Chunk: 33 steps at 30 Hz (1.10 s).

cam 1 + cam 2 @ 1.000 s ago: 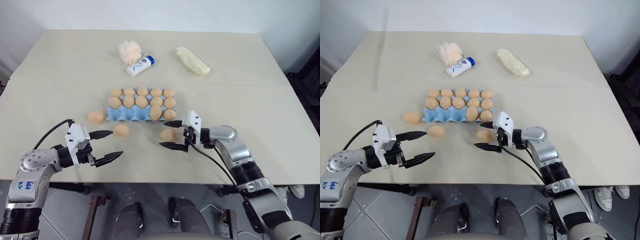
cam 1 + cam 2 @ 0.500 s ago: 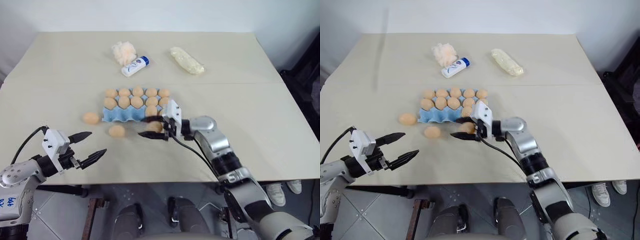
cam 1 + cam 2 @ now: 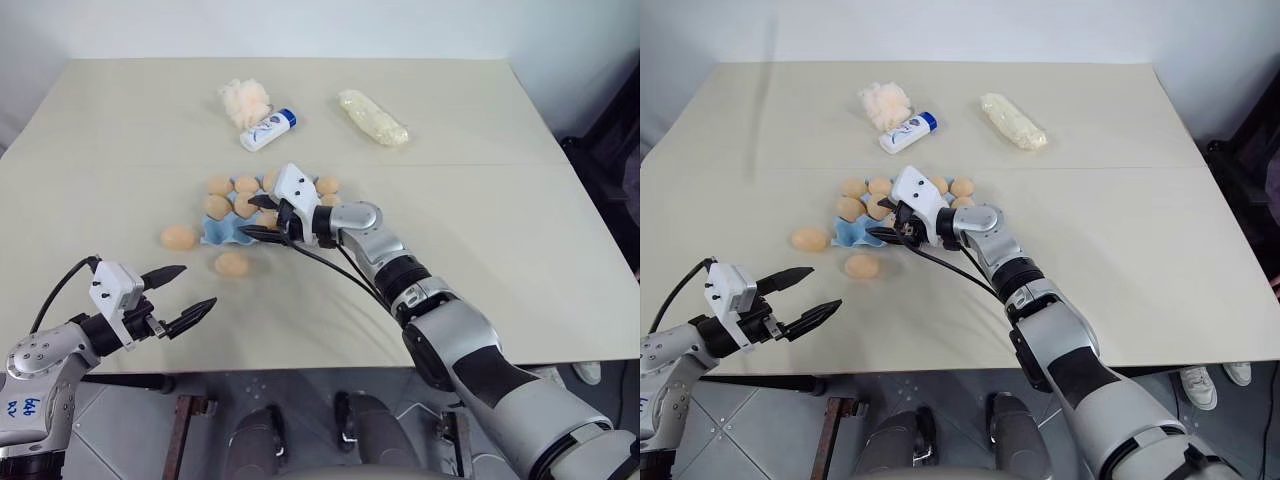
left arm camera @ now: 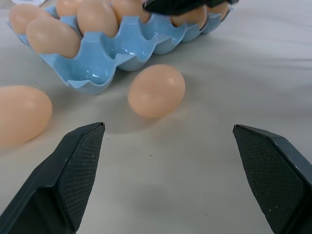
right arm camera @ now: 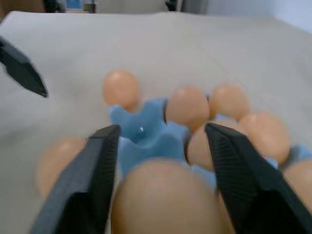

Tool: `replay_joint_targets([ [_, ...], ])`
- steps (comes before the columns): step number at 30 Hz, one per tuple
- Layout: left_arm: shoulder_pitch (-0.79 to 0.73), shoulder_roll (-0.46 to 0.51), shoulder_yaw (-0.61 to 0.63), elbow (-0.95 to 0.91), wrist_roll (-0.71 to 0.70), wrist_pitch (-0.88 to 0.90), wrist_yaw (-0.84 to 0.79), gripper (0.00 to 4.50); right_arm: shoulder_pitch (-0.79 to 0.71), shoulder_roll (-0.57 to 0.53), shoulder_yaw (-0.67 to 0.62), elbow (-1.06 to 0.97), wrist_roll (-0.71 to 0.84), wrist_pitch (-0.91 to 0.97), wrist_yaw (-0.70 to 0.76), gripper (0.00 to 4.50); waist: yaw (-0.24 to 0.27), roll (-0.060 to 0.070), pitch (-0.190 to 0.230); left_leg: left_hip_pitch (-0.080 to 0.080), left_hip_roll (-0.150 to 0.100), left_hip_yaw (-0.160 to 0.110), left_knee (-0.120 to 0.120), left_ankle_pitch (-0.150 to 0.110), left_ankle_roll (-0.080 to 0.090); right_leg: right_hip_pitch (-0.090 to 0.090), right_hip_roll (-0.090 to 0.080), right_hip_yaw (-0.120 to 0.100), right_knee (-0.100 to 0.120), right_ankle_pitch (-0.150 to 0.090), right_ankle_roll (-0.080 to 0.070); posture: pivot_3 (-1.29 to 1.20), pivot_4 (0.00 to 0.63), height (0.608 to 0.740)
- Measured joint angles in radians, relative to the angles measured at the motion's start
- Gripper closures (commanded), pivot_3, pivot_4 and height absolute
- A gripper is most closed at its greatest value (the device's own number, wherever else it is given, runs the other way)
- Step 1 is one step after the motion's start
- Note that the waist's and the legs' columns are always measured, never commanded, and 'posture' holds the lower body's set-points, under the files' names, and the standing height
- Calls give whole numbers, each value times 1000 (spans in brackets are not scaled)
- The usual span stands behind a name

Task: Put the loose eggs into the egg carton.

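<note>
The light blue egg carton (image 3: 214,231) lies mid-table with several tan eggs in its cups. My right gripper (image 3: 248,216) hovers over the carton's front row, pointing left. In the right wrist view it (image 5: 161,127) is opening, with an egg (image 5: 165,195) between its fingers. Two loose eggs lie on the table. One (image 3: 179,237) is just left of the carton and the other (image 3: 231,263) is in front of it. My left gripper (image 3: 185,290) is open near the front edge, short of the nearer loose egg (image 4: 156,90).
At the back of the table are a pale fluffy puff (image 3: 243,100), a white blue-capped bottle (image 3: 268,129) and a cream lumpy bag (image 3: 372,117). The right forearm crosses the table from the front right toward the carton.
My right gripper closed on the egg lying front right of the carton, lifted it and carried it left over the carton. The left gripper drew back slightly and stays open.
</note>
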Motion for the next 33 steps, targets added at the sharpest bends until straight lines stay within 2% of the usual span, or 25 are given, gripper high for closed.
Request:
replay_joint_targets([
  [2,3,-1,0,-2,0,0,4,0,2,0,-26,-18,17,0,41,62,-1,0,0,0,0,0,0,0,0,0,0,0,0,0,0,0,150,740],
  [3,5,-2,1,-2,0,0,6,0,6,-6,-35,-41,26,3,58,21,-1,0,0,0,0,0,0,0,0,0,0,0,1,0,0,0,150,740],
  [8,38,-19,34,-2,2,-20,38,0,131,-105,-55,-317,79,52,163,21,5,0,0,0,0,-1,0,-1,0,1,0,-1,0,0,0,0,150,740],
  [12,104,-41,118,15,13,-57,94,0,362,-266,-89,-607,188,125,308,21,10,0,0,0,0,-2,0,-2,2,2,-1,-3,-2,0,0,0,150,740],
  [16,146,-45,163,42,17,-69,120,0,501,-385,-107,-703,230,117,414,21,1,0,0,2,1,0,0,-3,-2,3,-1,-4,-1,0,0,0,150,740],
  [20,158,-61,163,19,-15,-29,125,0,566,-438,-110,-769,238,122,433,21,1,0,0,3,2,1,2,-2,-3,3,-1,-5,0,-1,-3,0,150,740],
  [28,71,-164,16,-81,-12,39,231,0,641,-516,-113,-887,261,179,419,21,17,0,0,7,1,0,3,-1,-2,9,-2,-6,-2,0,-3,0,150,740],
  [33,-43,-245,-155,-73,98,45,340,0,686,-526,-113,-960,262,198,389,21,32,0,0,8,1,0,3,-1,-2,10,-1,-6,-2,0,-2,0,150,740],
])
